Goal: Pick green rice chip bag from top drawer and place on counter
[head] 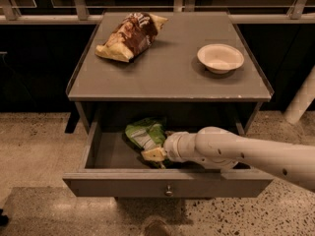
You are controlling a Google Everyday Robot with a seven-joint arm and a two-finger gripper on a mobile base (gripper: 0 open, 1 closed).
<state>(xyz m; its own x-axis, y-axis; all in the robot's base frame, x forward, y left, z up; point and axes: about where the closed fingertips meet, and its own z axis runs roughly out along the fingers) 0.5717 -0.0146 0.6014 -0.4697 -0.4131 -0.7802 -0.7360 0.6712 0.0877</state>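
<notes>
The green rice chip bag [144, 134] lies inside the open top drawer [167, 186], left of its middle, white label panel facing up. My gripper [153, 155] is down in the drawer at the bag's near edge, touching or just over its lower corner. The white arm [246, 154] reaches in from the right and hides the drawer's right half. The drawer's round knob [169, 191] shows on the front panel. The grey counter [170, 65] is above.
A brown-and-yellow chip bag [130, 36] lies at the counter's back left. A white bowl [220, 58] sits at its right. A white post [301, 102] stands to the right of the cabinet. Speckled floor surrounds it.
</notes>
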